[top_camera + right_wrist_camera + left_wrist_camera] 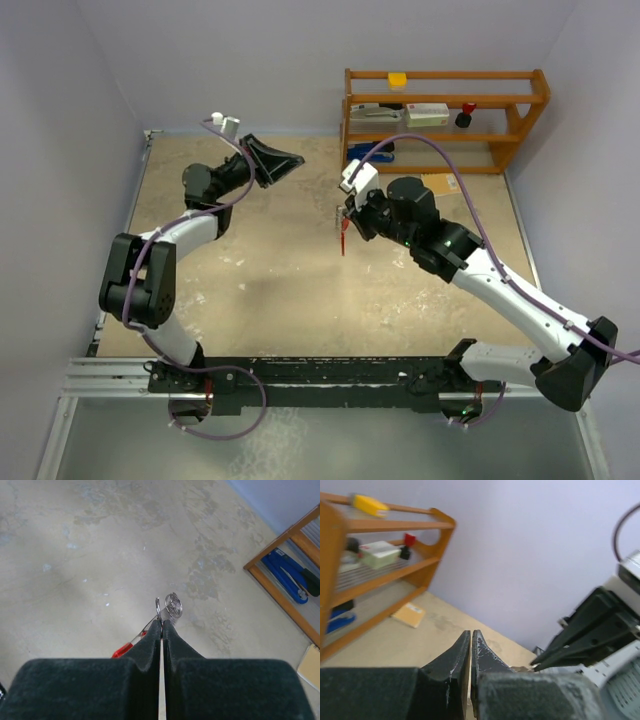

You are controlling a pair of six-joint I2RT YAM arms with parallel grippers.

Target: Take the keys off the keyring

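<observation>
Red shows under the right gripper [349, 214] from above: a red piece [343, 240] dangles over the table [280, 290], with the left gripper [283, 160] well apart. Left wrist view: its jaws are pressed together on nothing, facing the other arm. The right wrist view shows the hold: jaws clamped on the silvery keyring [173, 605], its coil just past the tips. So thin a pinch could slip and drop it. Whether the red piece is key or fob is unclear.
</observation>
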